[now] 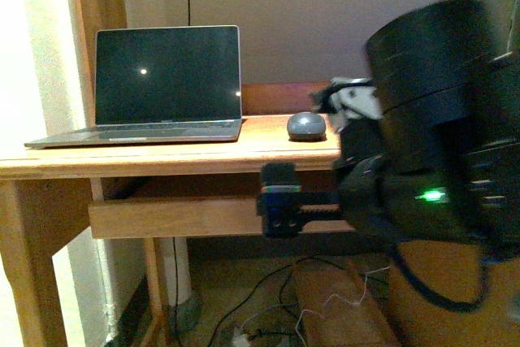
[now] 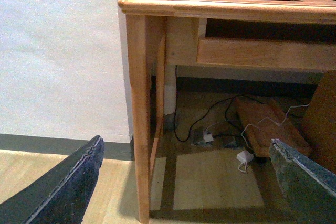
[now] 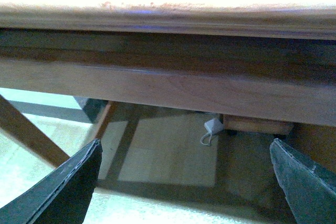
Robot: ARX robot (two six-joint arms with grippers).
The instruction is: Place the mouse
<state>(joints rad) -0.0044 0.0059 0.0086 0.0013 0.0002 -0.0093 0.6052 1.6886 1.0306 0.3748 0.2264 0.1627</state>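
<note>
The mouse [image 1: 306, 126] is a small dark grey oval lying on the wooden desk [image 1: 203, 156], to the right of the open laptop [image 1: 166, 87]. My right arm [image 1: 431, 127] fills the right of the front view. Its gripper [image 1: 280, 197] is low, in front of the desk's front edge and below the mouse. In the right wrist view this gripper [image 3: 185, 142] is open and empty, facing the underside of the desk edge [image 3: 168, 11]. My left gripper [image 2: 185, 142] is open and empty, at about desk-top height, facing the desk's left leg [image 2: 140, 119]. It is out of the front view.
A drawer front [image 1: 175, 217] hangs under the desk top. Cables and a white adapter [image 2: 244, 157] lie on the floor under the desk beside a wooden board [image 2: 265, 121]. A white wall [image 2: 58, 51] stands to the left of the desk.
</note>
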